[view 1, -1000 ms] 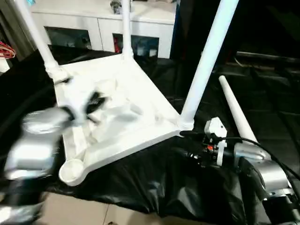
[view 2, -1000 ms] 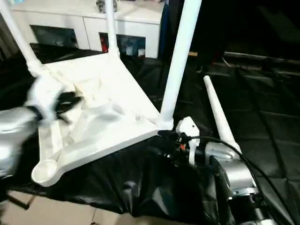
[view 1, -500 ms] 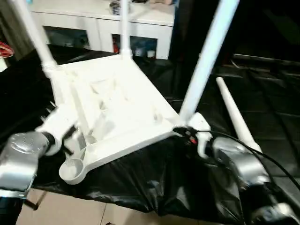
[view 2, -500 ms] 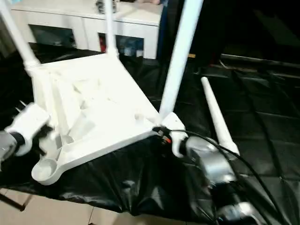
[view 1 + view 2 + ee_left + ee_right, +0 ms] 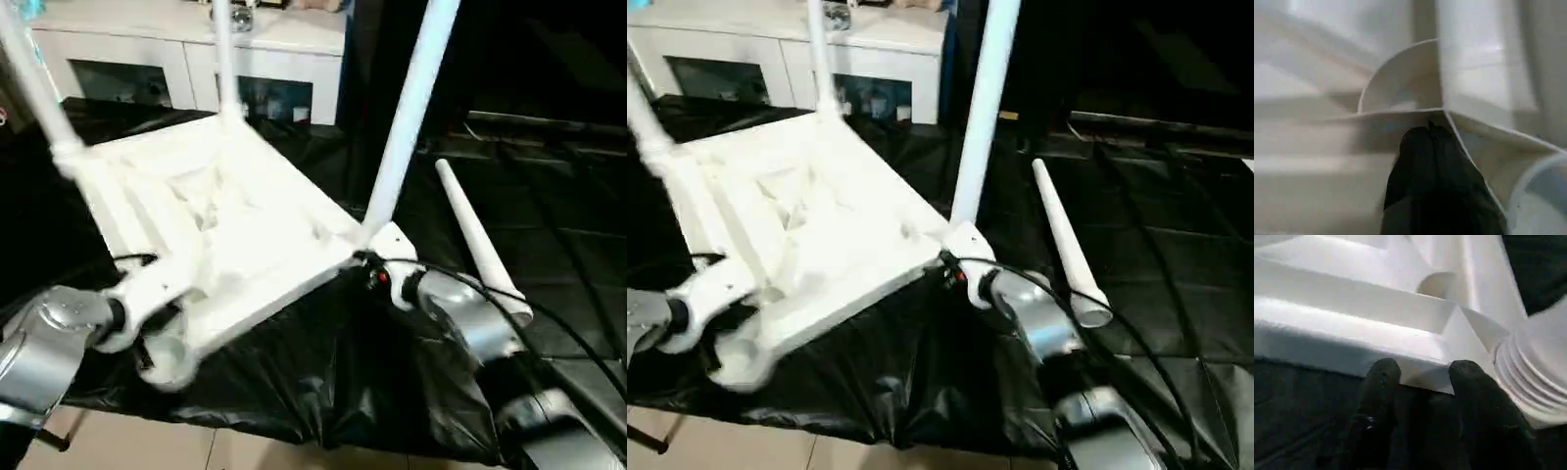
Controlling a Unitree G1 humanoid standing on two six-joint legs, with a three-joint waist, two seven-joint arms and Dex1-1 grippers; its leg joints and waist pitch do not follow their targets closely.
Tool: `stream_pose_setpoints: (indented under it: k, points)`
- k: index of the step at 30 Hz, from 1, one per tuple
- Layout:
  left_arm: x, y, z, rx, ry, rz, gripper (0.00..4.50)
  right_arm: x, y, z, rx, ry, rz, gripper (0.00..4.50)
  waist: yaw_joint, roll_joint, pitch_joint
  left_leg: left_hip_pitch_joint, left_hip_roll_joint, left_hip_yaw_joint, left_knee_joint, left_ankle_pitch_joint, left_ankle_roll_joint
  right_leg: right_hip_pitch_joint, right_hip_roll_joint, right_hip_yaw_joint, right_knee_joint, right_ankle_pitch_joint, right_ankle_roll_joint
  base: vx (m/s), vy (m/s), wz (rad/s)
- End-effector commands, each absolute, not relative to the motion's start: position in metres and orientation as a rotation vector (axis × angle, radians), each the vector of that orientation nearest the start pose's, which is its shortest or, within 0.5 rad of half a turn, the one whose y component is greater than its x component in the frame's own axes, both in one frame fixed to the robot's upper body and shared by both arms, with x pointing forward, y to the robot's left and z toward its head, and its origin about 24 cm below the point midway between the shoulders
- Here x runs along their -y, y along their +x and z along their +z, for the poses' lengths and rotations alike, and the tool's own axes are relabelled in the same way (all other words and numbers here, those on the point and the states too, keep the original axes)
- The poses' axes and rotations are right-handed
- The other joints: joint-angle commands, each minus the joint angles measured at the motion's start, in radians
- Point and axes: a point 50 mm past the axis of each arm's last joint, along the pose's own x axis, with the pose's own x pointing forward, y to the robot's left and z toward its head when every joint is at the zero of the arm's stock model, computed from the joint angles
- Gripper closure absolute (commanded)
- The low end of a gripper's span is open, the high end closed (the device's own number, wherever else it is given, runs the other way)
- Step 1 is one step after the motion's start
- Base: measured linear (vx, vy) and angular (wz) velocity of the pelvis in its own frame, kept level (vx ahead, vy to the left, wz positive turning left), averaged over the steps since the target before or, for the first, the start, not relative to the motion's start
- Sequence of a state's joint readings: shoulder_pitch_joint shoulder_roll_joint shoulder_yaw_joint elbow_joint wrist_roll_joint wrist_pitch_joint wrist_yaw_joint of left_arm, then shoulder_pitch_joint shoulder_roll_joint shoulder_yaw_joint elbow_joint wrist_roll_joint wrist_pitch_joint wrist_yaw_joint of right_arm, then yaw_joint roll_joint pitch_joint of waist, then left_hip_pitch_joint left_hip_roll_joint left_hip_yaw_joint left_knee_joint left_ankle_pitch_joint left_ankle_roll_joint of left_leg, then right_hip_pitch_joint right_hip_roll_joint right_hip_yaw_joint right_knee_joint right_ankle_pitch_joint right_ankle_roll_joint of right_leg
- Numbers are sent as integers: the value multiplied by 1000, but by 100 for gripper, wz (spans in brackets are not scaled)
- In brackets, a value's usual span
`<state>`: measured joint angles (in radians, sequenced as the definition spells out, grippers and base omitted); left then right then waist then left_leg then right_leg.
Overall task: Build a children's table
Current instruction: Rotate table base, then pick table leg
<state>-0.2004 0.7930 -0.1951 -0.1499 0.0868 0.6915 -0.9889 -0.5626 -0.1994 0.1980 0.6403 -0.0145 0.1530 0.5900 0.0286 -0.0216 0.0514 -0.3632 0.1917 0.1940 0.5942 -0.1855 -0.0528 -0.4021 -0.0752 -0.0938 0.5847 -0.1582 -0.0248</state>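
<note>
The right gripper (image 5: 1420, 377) had its two fingers spread, tips just under the tabletop's (image 5: 245, 235) edge by the threaded corner socket (image 5: 1528, 382), touching the rim or nearly so and pinching nothing. The left gripper (image 5: 1431, 134) had its fingers pressed together, tips against a rib of the underside just beside the empty socket (image 5: 167, 357).

The tabletop lay upside down on the black sheet (image 5: 343, 382), tilted. Three legs (image 5: 407, 108) stood up from its corners at about 10, 12 and 2 o'clock of the head view. The fourth leg (image 5: 475, 240) lay loose on the sheet at 3 o'clock, well apart from the empty socket at 7 o'clock.

The step in hand looked like turning the top. To do it well, the grippers should turn the tabletop together so the empty socket swings round toward the right, keep clear of the standing legs, and leave the empty socket open and reachable.
</note>
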Motion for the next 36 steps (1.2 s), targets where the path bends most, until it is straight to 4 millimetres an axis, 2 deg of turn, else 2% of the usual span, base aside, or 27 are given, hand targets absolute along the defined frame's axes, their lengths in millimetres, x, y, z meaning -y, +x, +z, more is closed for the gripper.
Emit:
stream_pose_setpoints:
  k: [1, 2, 3, 6, 8, 9, 10, 11, 13, 14, 15, 16, 19, 23, 24, 25, 26, 27, 28, 30, 32, 34, 36]
  points:
    - [-200, 247, 79, -724, 591, -988, 450, 107, 336, 31, -360, -274, 763, 285, 0, 23, -59, 21, 45, -28, -80, -307, -38, 37, -71, 61, -59, -295, -196, 0, 0, 0]
    - [-200, 247, 79, -724, 591, -988, 450, 107, 336, 31, -360, -274, 763, 298, 0, 23, -59, 21, 45, -28, -80, -307, -38, 37, -71, 61, -59, -295, -196, 0, 0, 0]
    - [-185, 246, 79, -695, 558, -1054, 450, 106, 338, 32, -350, -268, 753, 314, -1, 24, -60, 20, 44, -25, -78, -291, -36, 39, -70, 62, -55, -261, -210, 0, 0, 0]
    - [-162, 249, 76, -648, 541, -1131, 450, 105, 341, 33, -341, -264, 740, 337, 2, 20, -63, 16, 41, -22, -73, -248, -24, 43, -71, 63, -54, -231, -219, 0, 0, 0]
    - [-153, 253, 74, -627, 541, -1155, 450, 105, 342, 33, -338, -265, 734, 348, 0, 15, -64, 7, 40, -23, -72, -226, -18, 51, -73, 62, -49, -227, -215, 0, 0, 0]
    - [-146, 257, 73, -605, 539, -1158, 450, 105, 343, 33, -336, -266, 730, 365, -2, 14, -63, 10, 39, -21, -69, -232, -14, 47, -72, 63, -53, -248, -211, 0, 0, 0]
    - [-140, 262, 72, -581, 544, -1149, 450, 106, 344, 33, -334, -267, 721, 372, -2, 17, -61, 10, 38, -20, -68, -241, -10, 45, -71, 62, -60, -279, -202, 0, 0, 0]
    - [-136, 266, 72, -564, 548, -1142, 450, 106, 344, 33, -332, -267, 716, 379, -1, 16, -62, 14, 38, -19, -66, -247, -12, 43, -71, 62, -61, -291, -198, 0, 0, 0]
    - [-134, 270, 72, -549, 553, -1129, 450, 107, 345, 33, -331, -268, 708, 395, -2, 13, -61, 7, 38, -23, -69, -247, -11, 48, -70, 60, -61, -311, -186, 0, 0, 0]
    - [-130, 277, 71, -521, 560, -1098, 450, 109, 346, 34, -328, -267, 698, 408, -3, 21, -62, 9, 39, -25, -69, -257, -15, 48, -72, 59, -61, -327, -180, 0, 0, 0]
    - [-125, 285, 72, -492, 555, -1065, 450, 112, 347, 35, -325, -265, 683, 408, -7, 18, -60, 15, 37, -22, -66, -278, -13, 39, -65, 58, -69, -348, -173, 0, 0, 0]
    - [-119, 296, 74, -450, 535, -1022, 450, 117, 349, 37, -320, -262, 661, 420, -4, 22, -62, 21, 36, -21, -63, -287, -15, 39, -67, 58, -70, -348, -177, 0, 0, 0]
    - [-113, 307, 74, -416, 548, -970, 450, 128, 353, 42, -306, -254, 595, 440, 0, 19, -62, 12, 38, -23, -65, -272, -7, 44, -68, 56, -68, -334, -176, 0, 0, 0]
    - [-110, 309, 77, -376, 542, -976, 450, 147, 359, 51, -314, -234, 481, 440, 5, 17, -65, 12, 39, -24, -64, -243, -1, 47, -68, 56, -64, -304, -179, 0, 0, 0]
    - [-108, 308, 80, -343, 525, -987, 450, 154, 360, 56, -310, -223, 456, 440, 7, 29, -66, 12, 38, -24, -63, -233, -1, 47, -68, 56, -60, -282, -184, 0, 0, 0]
    - [-106, 305, 87, -285, 494, -1022, 450, 167, 362, 66, -292, -160, 438, 440, 4, 21, -67, 9, 37, -22, -62, -227, 2, 51, -66, 56, -59, -254, -188, 0, 0, 0]
    - [-106, 305, 87, -285, 494, -1022, 450, 167, 362, 66, -292, -160, 438, 440, 5, 19, -68, 7, 37, -22, -61, -223, 7, 54, -66, 56, -57, -245, -191, 0, 0, 0]
    - [-105, 304, 92, -238, 487, -1012, 450, 176, 363, 74, -278, -124, 418, 440, 7, 16, -69, 9, 37, -20, -60, -212, 17, 51, -67, 56, -57, -238, -194, 0, 0, 0]
    - [-105, 304, 92, -238, 487, -1012, 450, 176, 363, 74, -278, -124, 418, 440, 9, 18, -69, 6, 38, -21, -59, -199, 23, 54, -68, 55, -54, -233, -195, 0, 0, 0]
    - [-105, 304, 97, -200, 464, -992, 450, 192, 364, 80, -292, -143, 349, 406, 9, 16, -69, 7, 38, -19, -58, -186, 28, 51, -67, 54, -53, -227, -202, 0, 0, 0]
    - [-104, 303, 101, -180, 444, -987, 417, 207, 365, 83, -311, -163, 283, 394, 10, 19, -69, 9, 38, -18, -57, -180, 25, 50, -67, 54, -54, -234, -207, 0, 0, 0]
    - [-103, 298, 105, -167, 417, -1000, 409, 224, 366, 89, -343, -172, 192, 382, 8, 21, -66, 9, 37, -17, -57, -193, 18, 50, -64, 53, -57, -253, -203, 0, 0, 0]
    - [-101, 294, 108, -159, 403, -1028, 389, 235, 365, 92, -392, -179, 134, 358, 7, 16, -64, 9, 32, -16, -56, -213, 16, 50, -63, 51, -63, -303, -185, 0, 0, 0]
